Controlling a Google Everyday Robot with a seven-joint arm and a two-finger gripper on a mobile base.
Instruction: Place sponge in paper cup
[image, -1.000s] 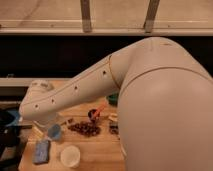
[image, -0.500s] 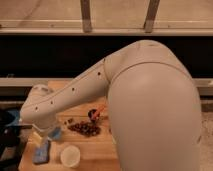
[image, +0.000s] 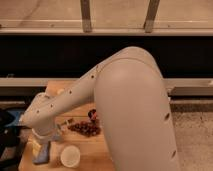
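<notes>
Sponge (image: 42, 154) flat on the wooden table (image: 75, 142) near its front corner, paper cup (image: 70, 156) upright just beside it; gripper (image: 44, 141) low over the sponge's far end, fingers apart; dark lumpy cluster (image: 85, 129) beyond the cup

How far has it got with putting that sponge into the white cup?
Nothing is finished yet. The sponge lies on the table, beside the empty-looking paper cup. In hand: the gripper hangs open just above the sponge. Left: grasping, lifting, and dropping it into the cup.
</notes>
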